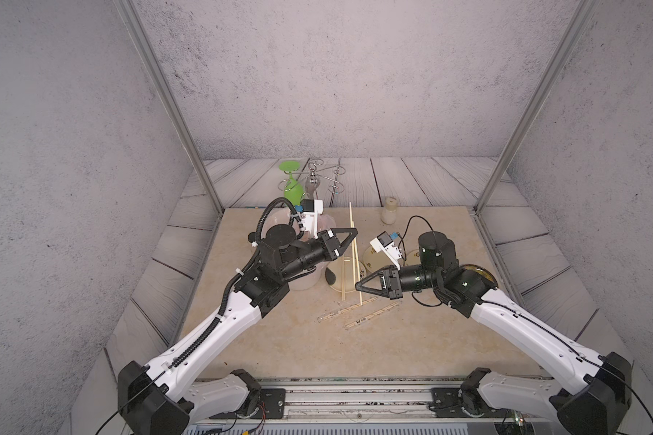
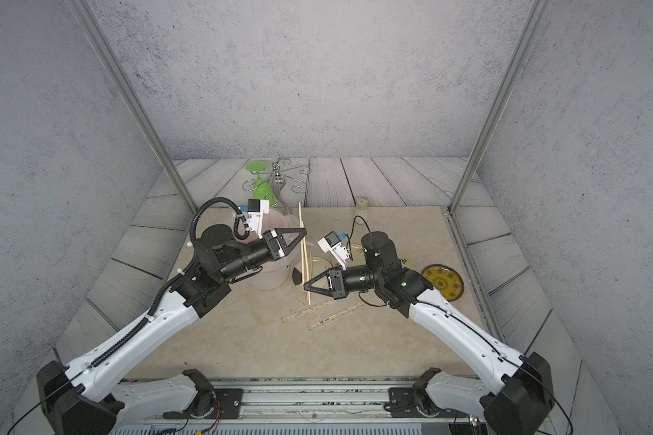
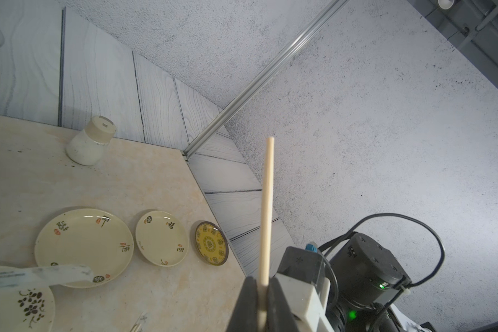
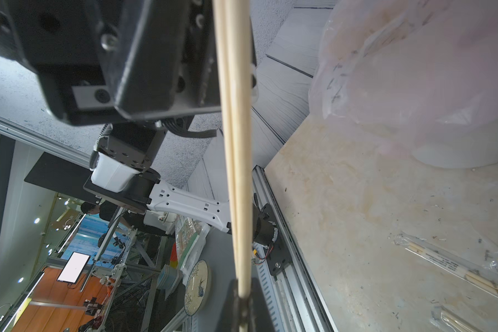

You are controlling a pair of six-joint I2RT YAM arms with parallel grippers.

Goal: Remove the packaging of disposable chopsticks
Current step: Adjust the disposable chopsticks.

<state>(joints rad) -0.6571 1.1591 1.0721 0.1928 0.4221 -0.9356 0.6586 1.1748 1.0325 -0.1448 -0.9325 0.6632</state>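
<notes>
Two grippers, one pair: left gripper (image 1: 355, 230) and right gripper (image 1: 357, 287) are both on the same bare disposable chopsticks (image 1: 351, 215)
Left gripper: jaws pinched onto the sticks toward the far end, and the left wrist view shows a length of stick poking out past the fingers
Right gripper: jaws closed tight on the near end, both sticks side by side in its wrist view
Chopsticks: up off the table (image 1: 279, 339), slanting upward from front to back and crossing over a cream plate (image 1: 335, 290) in both top views
Packaging: two sleeves of packaging (image 1: 349, 309) lie flat on the table just in front of the right gripper, slanted side by side, sticks still inside
Other stuff: pinkish bin liner (image 4: 414, 72) by the left arm, white bottle (image 1: 389, 211) at the back edge
</notes>
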